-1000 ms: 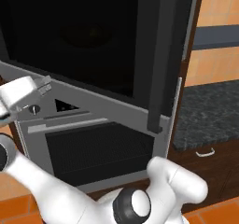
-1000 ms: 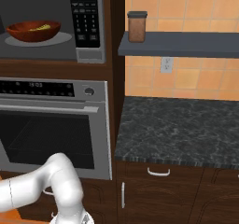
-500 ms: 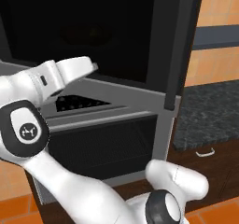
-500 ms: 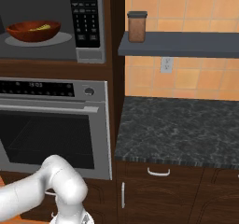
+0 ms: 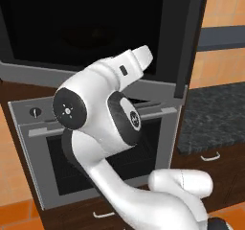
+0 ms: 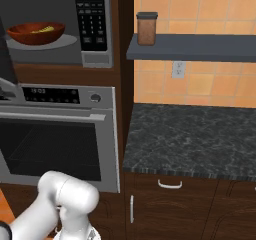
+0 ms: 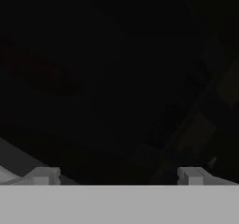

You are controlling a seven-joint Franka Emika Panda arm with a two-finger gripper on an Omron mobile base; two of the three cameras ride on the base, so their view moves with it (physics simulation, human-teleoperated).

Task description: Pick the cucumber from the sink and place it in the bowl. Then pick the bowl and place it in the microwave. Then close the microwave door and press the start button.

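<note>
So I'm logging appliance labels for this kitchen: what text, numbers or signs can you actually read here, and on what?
Microwave keypad: rows of light key markings, too small to read.
Wall oven display: pale digits, too blurred to read.
Arm joint cap: small white emblem, no legible letters.
Brown jar on the shelf: no label visible.

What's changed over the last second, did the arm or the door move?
The arm swung up and across in front of the oven in the left base view, from low at the left edge to mid-frame; in the right base view its elbow sank slightly. The gripper took hold of nothing and stands open. Unchanged: microwave door open, bowl with cucumber inside the microwave.
</note>
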